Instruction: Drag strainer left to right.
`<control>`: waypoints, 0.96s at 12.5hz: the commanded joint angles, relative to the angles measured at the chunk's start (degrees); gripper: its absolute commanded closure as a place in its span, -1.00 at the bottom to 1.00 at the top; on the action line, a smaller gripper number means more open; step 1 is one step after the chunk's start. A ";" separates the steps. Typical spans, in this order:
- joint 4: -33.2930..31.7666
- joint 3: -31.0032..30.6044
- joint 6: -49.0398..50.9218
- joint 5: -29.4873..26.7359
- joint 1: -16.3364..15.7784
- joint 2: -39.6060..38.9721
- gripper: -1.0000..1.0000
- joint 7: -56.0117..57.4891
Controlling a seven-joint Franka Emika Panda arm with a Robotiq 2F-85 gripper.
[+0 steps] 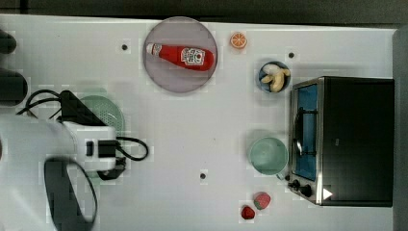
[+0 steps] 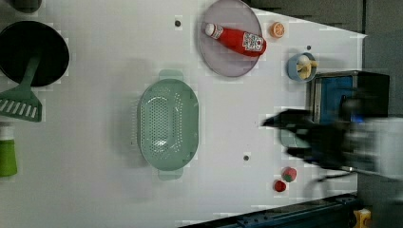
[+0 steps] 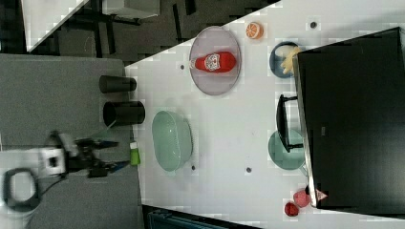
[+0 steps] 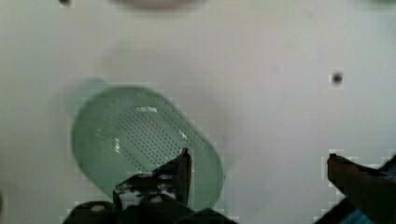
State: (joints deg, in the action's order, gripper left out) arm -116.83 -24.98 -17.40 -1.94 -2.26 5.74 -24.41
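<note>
Pincer (image 4: 257, 168) wide, empty | strainer (image 2: 168, 124) upright, long axis vertical in left view

glossy perforated plastic strainer (image 2: 168, 124) on smooth matt white table (image 2: 95, 190); shiny metal-trimmed oven (image 1: 344, 140)

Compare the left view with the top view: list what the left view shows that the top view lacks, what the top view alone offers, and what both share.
Left view alone: the whole pale green oval plastic strainer with its holes unobstructed, a green slotted spatula standing in a black round cup, and a green bottle.

Top view alone: the toaster oven's full black top, and the arm's white body covering part of the strainer.

Both: the red ketchup bottle on the grey round plate, the orange slice, the blue bowl of banana, two red strawberries, and the open gripper.
</note>
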 commanded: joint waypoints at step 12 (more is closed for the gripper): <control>-8.34 -6.71 -38.70 7.11 -0.44 -30.19 -1.00 -53.63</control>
State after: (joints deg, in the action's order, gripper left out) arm -123.88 -32.82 -55.11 4.67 -4.03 -24.89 -73.35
